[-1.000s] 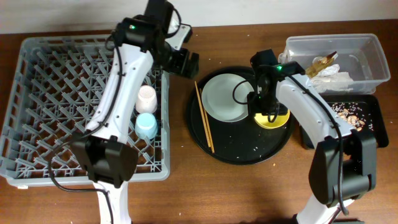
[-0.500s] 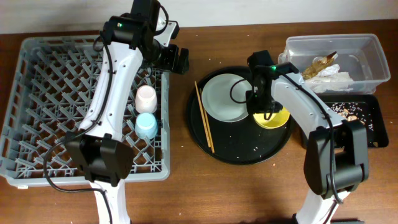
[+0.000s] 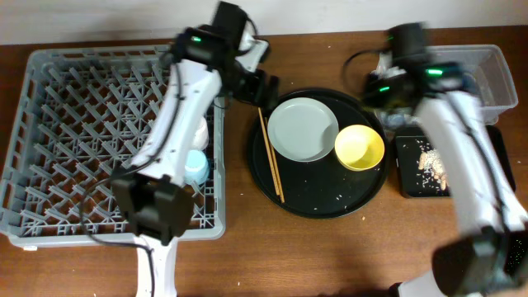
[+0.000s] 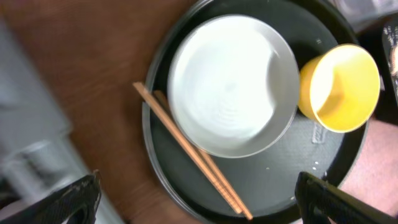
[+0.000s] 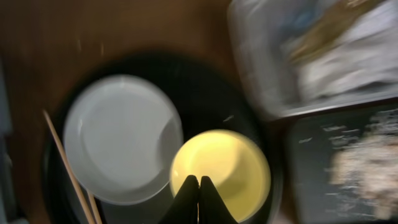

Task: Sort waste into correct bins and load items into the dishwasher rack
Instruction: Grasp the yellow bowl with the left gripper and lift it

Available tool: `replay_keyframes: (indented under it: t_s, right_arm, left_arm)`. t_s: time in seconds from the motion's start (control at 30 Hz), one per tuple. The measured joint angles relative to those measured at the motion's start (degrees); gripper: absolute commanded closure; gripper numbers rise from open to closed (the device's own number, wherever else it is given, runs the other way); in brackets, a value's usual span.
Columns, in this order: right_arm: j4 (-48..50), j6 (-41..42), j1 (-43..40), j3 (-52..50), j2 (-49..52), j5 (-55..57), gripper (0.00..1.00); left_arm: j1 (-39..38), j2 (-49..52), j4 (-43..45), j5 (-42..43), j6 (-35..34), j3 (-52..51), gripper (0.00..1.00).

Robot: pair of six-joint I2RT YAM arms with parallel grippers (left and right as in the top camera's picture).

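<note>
Fingers [image 4: 74, 200] of the left gripper [image 4: 208, 200] stand wide apart at the lower corners of the left wrist view, with nothing between them. Below lie the plate [image 4: 233, 87], the yellow bowl [image 4: 341, 87] against its rim, and the chopsticks [image 4: 193, 155] alongside, all on the round black tray [image 4: 292, 168]. Right wrist view, blurred: the right gripper [image 5: 198, 186] has its fingertips pressed together, empty, above the bowl's near rim. The clear tub [image 5: 261, 74] holds white tissues [image 5: 354, 62] and a golden wrapper [image 5: 323, 31]; beside it, the black rectangular tray [image 5: 311, 155] carries crumbs [image 5: 360, 162]. Overhead: the left gripper hangs between the dishwasher rack [image 3: 82, 148] and the round tray. The pink cup [image 3: 198, 128] and light-blue cup [image 3: 196, 165] stand in the rack's right side.
</note>
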Motion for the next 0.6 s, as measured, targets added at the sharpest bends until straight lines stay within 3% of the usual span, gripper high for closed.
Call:
replay_keyframes:
  t_s: [0.07, 0.1, 0.13, 0.17, 0.2, 0.4, 0.5, 0.57, 0.6]
  right_arm:
    - [-2.56, 0.24, -6.25, 0.79, -3.37, -0.11, 0.96]
    - [-3.65, 0.22, -8.66, 0.79, -3.32, -0.59, 0.80]
    - [-5.31, 0.24, -12.81, 0.57, -2.69, -1.11, 0.50]
    - [-5.77, 0.22, -14.86, 0.50, -2.40, -1.60, 0.39]
    - [-6.58, 0.44, -17.11, 0.39, -2.21, -2.29, 0.37]
    - [-8.83, 0.35, -19.50, 0.31, -2.21, -3.41, 0.36]
    - [-9.16, 0.22, -19.50, 0.31, -2.19, -3.43, 0.36]
    - [-9.20, 0.20, -19.50, 0.31, -2.19, -3.58, 0.36]
    - [-9.33, 0.17, -19.50, 0.31, -2.19, -3.58, 0.36]
  left_arm:
    - [-3.93, 3.32, 1.66, 0.68, -0.42, 0.00, 0.01]
    - [-5.33, 4.31, 2.36, 0.87, -0.85, 0.00, 0.01]
    - [-7.39, 5.79, 4.44, 1.53, -1.27, 0.00, 0.01]
    - [-8.92, 6.93, 5.53, 2.34, -1.44, 0.00, 0.01]
    - [-10.19, 7.93, 7.23, 3.10, -1.51, 0.00, 0.02]
    - [-19.04, 14.27, 16.04, 5.62, -2.64, 0.00, 0.38]
    - [-20.85, 16.96, 16.96, 4.04, -4.09, 0.00, 0.48]
    - [-21.40, 17.59, 17.66, 2.51, -4.66, 0.00, 0.49]
    - [-21.59, 17.59, 18.08, 0.68, -5.46, 0.00, 0.56]
